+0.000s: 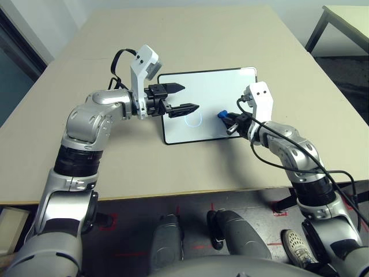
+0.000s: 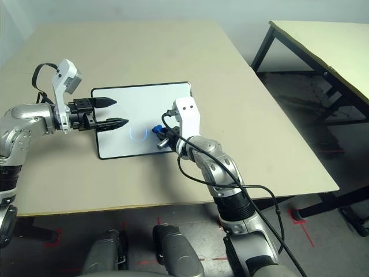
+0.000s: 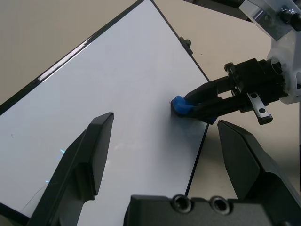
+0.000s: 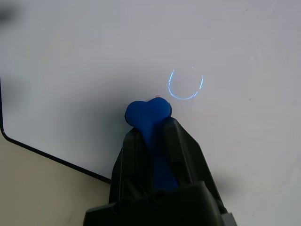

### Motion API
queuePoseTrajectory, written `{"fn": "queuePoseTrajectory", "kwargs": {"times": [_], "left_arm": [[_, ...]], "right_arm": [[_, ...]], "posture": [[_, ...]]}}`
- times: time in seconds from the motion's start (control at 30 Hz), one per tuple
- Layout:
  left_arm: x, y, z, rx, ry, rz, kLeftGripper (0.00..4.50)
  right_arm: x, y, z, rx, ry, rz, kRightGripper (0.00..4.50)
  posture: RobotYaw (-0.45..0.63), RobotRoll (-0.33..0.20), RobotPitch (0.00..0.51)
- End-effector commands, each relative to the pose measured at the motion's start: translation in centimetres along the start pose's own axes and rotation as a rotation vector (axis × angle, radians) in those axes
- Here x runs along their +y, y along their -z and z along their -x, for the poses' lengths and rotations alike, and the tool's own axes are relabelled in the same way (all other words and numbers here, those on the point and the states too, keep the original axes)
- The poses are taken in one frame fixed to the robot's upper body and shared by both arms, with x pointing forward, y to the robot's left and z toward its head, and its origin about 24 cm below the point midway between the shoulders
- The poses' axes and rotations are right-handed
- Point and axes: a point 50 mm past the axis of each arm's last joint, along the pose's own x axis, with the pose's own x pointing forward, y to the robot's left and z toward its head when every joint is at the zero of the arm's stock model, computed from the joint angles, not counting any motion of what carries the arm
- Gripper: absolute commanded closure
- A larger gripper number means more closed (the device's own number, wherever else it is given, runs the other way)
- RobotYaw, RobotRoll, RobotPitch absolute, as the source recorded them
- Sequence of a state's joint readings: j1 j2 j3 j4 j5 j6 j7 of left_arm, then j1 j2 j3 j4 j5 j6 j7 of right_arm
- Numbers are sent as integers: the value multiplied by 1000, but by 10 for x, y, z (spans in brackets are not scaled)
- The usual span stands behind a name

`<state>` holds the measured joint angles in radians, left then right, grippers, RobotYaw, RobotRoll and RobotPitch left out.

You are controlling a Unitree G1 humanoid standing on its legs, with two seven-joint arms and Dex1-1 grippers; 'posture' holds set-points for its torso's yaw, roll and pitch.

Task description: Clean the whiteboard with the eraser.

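Observation:
The whiteboard (image 1: 213, 92) lies flat on the tan table, black-framed, with a faint blue ring (image 4: 186, 84) of light reflected near its near middle. My right gripper (image 1: 228, 119) is shut on the blue eraser (image 1: 221, 114), whose rounded end (image 4: 148, 113) rests on the board just right of the ring. My left gripper (image 1: 191, 97) hovers open over the board's left half, fingers pointing right toward the eraser (image 3: 181, 106). Nothing is between its fingers.
The tan table (image 1: 115, 167) stretches wide on every side of the board. A second table (image 2: 323, 34) stands at the back right. A black cable (image 1: 288, 138) loops along my right forearm. A shoe (image 1: 297, 239) rests on the floor below.

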<state>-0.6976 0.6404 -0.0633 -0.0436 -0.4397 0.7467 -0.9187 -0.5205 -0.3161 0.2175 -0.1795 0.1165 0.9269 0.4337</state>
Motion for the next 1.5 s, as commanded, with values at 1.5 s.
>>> {"fn": "queuePoseTrajectory", "kwargs": {"times": [1.5], "left_arm": [[-11,-26,-4,-165,-16,59,0]], "right_arm": [[-43,-86,82,-221,-176,-228,3954]], "posture": [[-9,0,135]]}}
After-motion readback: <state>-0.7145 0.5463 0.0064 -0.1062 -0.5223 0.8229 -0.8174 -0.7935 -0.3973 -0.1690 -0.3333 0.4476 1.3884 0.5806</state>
